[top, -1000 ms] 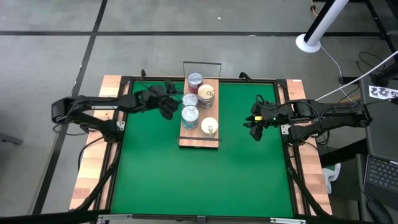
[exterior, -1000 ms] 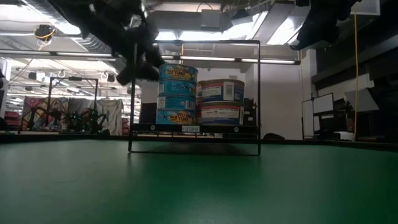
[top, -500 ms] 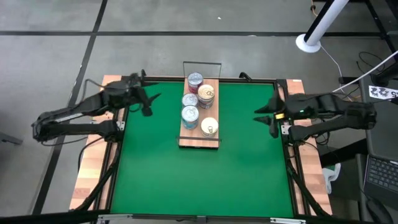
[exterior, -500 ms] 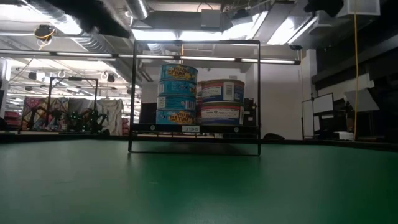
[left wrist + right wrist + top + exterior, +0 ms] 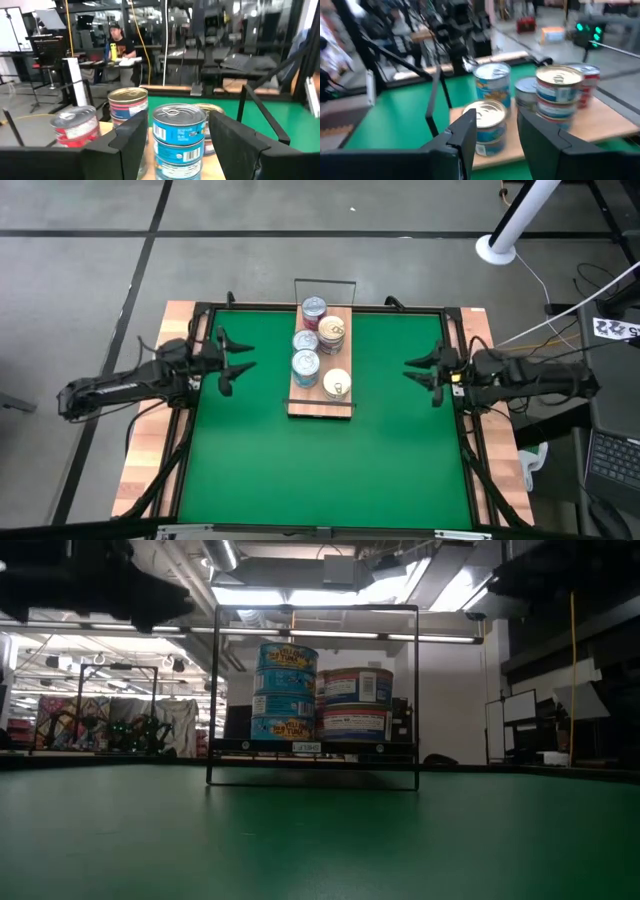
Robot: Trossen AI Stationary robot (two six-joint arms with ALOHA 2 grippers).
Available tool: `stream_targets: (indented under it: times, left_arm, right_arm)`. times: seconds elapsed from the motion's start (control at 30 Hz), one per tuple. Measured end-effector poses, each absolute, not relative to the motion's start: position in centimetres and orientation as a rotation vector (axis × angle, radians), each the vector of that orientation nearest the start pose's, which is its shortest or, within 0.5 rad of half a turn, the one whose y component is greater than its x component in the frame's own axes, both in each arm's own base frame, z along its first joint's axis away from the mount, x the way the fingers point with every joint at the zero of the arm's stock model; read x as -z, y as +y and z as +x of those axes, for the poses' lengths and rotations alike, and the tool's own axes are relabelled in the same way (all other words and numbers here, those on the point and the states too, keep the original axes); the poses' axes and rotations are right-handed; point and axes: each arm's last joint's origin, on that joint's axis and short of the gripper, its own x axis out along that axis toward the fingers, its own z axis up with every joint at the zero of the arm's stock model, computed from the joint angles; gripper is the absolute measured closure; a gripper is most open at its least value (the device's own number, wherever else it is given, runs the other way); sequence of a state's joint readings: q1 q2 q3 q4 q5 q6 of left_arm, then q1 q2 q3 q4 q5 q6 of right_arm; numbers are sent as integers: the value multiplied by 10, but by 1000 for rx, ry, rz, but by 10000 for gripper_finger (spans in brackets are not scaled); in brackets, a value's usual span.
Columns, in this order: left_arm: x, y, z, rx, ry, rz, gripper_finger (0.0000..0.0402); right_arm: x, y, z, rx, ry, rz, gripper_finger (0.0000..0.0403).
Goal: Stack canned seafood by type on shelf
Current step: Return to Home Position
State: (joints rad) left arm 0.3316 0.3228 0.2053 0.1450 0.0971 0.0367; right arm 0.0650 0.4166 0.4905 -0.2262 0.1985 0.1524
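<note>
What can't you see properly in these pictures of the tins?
High view: how many tins each stack holds; only tops show from above.
Low view: the tins farther back on the shelf, hidden by the front ones.
Left wrist view: the tins' lower parts, behind the left tool.
Right wrist view: the front tin's base, behind the right tool.

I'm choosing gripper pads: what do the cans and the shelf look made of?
The cans look metal: shiny lids with pull tabs, printed labels. The shelf looks like pale wood or laminate, matte brown; its end rails seem thin dark wire.
</note>
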Motion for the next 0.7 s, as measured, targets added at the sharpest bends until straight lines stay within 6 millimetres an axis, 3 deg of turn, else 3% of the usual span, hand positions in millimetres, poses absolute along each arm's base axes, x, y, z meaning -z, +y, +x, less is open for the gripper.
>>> stream_targets:
  times: [0.17, 0.3, 0.57, 0.7]
  left_arm:
    - [-190, 35, 113, -224, -48, -24, 194]
    - [-183, 33, 113, -211, -74, -17, 194]
    - [-177, 28, 107, -181, -93, -9, 194]
    - [-175, 26, 103, -183, -79, 23, 194]
  right_arm:
    - [-230, 3, 114, 83, 37, 148, 260]
    - [-210, 2, 108, 98, 18, 174, 260]
    - [-210, 1, 86, 99, -97, 145, 260]
    - [-205, 1, 85, 106, -42, 136, 260]
